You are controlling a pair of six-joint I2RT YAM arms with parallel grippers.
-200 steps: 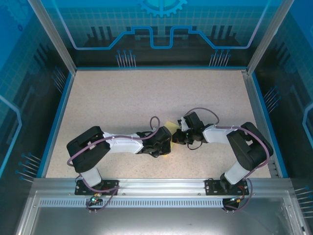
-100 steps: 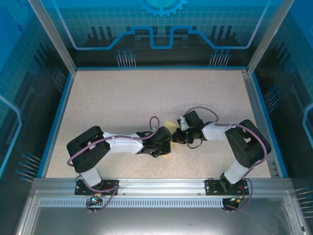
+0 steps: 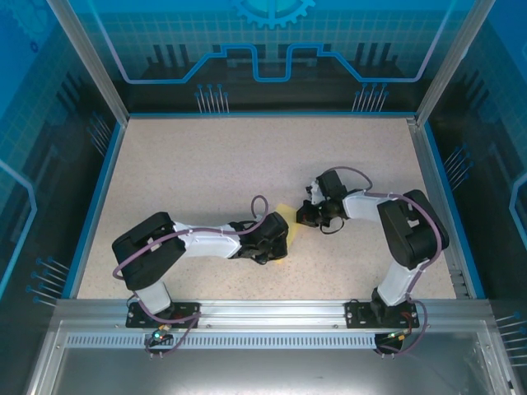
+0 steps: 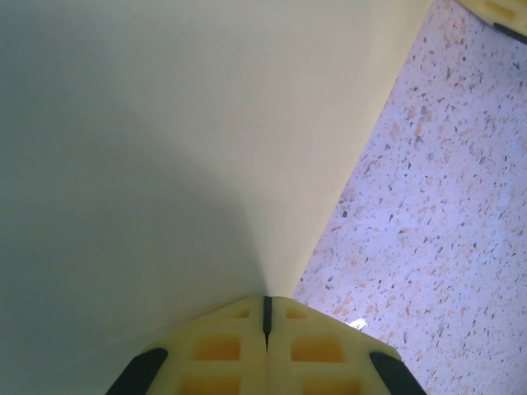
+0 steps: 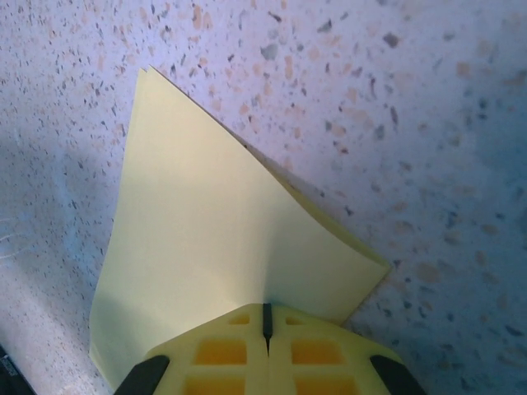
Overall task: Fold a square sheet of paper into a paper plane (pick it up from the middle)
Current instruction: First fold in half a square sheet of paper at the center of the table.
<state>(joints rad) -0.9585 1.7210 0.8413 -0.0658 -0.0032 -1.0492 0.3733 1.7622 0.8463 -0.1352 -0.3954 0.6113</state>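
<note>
One folded sheet of paper (image 5: 222, 255), over the speckled surface (image 5: 412, 107), is pinched by the closed left hand (image 4: 265, 311) and pressed by the closed right hand (image 5: 265, 319).

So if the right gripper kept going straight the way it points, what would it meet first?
The square sheet of paper: it lies right at the right gripper's shut tips, seemingly pressed there, with the table behind.

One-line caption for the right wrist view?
Right tool shut and pressing on the edge of the folded paper, over the speckled table.
</note>
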